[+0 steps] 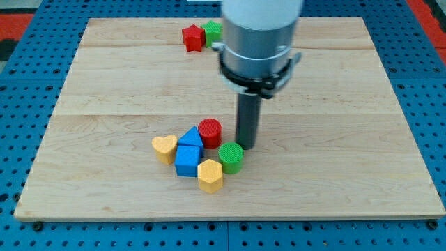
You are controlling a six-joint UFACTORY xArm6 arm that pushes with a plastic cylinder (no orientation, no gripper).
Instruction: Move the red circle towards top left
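Observation:
The red circle (210, 130) stands a little below the middle of the wooden board (104, 84). My tip (246, 146) rests on the board just to the right of the red circle and right above the green circle (231, 157), close to both. A blue triangle (191, 137) lies against the red circle's left side. Below it is a blue cube (187, 160). A yellow heart (164, 148) lies to the left and a yellow hexagon (210, 175) at the bottom of the cluster.
A red star-like block (193, 37) and a green block (212, 31) sit near the top edge, partly behind the arm's grey body (258, 42). A blue perforated table (28, 230) surrounds the board.

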